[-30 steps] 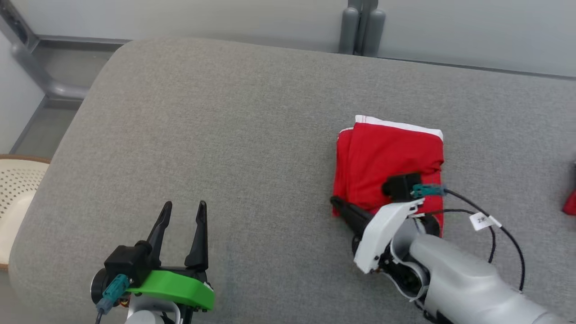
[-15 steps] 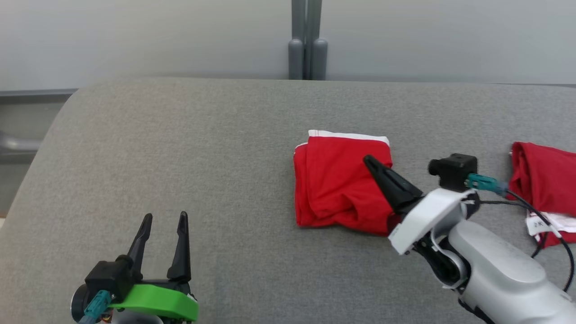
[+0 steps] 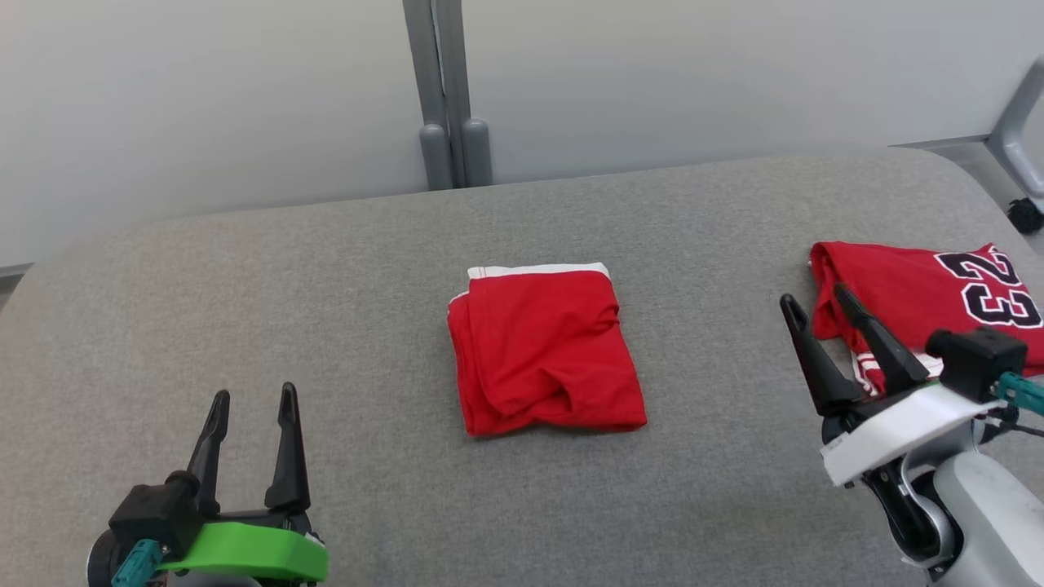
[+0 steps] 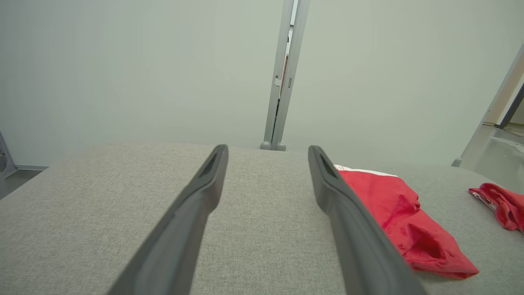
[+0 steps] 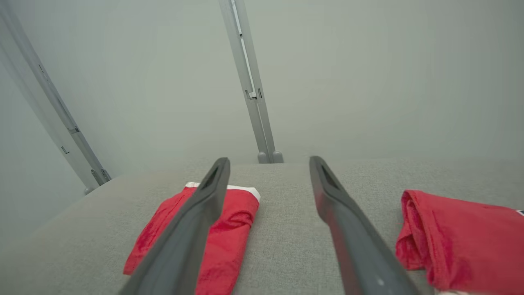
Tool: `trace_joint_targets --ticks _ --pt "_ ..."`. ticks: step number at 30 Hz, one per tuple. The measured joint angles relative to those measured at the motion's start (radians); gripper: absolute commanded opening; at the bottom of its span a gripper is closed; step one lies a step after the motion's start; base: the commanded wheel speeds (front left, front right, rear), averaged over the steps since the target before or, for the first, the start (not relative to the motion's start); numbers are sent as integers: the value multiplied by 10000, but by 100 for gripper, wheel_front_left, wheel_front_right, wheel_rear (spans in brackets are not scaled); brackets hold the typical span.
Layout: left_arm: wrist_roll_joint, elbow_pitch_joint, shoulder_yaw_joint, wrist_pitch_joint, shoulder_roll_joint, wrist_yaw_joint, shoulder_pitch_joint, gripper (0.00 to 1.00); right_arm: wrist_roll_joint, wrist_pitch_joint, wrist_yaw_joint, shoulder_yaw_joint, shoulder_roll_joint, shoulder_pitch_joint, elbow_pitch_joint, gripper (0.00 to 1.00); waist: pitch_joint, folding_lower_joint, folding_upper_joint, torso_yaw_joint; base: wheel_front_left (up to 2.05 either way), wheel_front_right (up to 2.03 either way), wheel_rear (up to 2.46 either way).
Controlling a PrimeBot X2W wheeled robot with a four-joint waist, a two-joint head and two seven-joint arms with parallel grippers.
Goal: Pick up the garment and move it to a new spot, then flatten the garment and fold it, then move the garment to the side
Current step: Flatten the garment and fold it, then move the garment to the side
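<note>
Grey tabletop (image 3: 245, 285), garment (image 3: 542, 350) near-square, white edge (image 3: 538, 270) away

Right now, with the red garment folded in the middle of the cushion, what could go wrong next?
The open right gripper stands close by the number 23 jersey, so a swing might snag it. The folded garment bulges along its near edge; gripping one layer could undo the fold. Both pieces are red, so the wrong one might get picked.
</note>
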Motion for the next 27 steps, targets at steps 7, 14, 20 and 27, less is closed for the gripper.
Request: trace_joint_targets --ticks 7,14,20,27 --pt "21 -21 219 0 -56 -36 128 100 -1097 0 0 -1626 811 1452 -242 100 -145 0 0 -282 0 0 0" --pt "174 29 307 0 -130 -134 215 100 -1881 -2 2 -2362 1214 2083 -483 100 -150 0 0 -243 0 0 0" --pt "278 48 324 0 -263 -199 214 100 -2169 44 2 -2382 1267 2073 -516 100 -82 0 0 -182 0 0 0" --pt "391 100 270 0 -337 -282 206 100 -2203 284 2 -2295 1392 2071 -368 100 -53 0 0 35 0 0 0"
